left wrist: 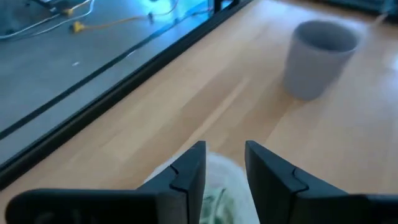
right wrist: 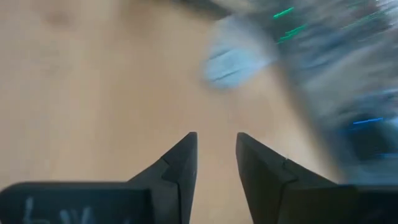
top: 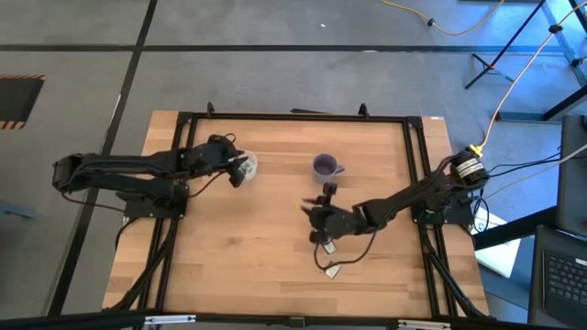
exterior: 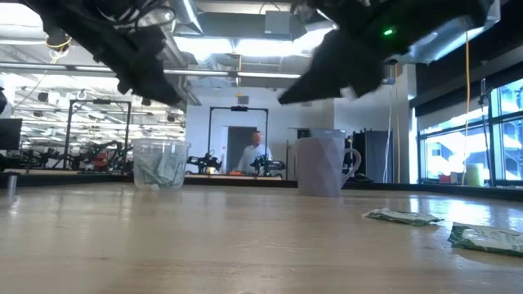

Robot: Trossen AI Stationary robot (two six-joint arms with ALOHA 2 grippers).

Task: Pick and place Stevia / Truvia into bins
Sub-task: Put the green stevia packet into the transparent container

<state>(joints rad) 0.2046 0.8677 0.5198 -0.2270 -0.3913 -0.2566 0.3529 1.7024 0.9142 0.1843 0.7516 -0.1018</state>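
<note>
The left gripper [left wrist: 224, 165] is over the clear cup [top: 248, 165], fingers a little apart, holding nothing. The right gripper [right wrist: 216, 155] fingers are also a little apart and empty, above the bench [top: 257, 238].

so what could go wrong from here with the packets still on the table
1. Two packets lie close together near the table's front; the right tool, open and empty above bare wood, might nudge one while grabbing the other.
2. The left tool hovers open right over the clear cup, which already holds packets; dipping lower could tip it.
</note>
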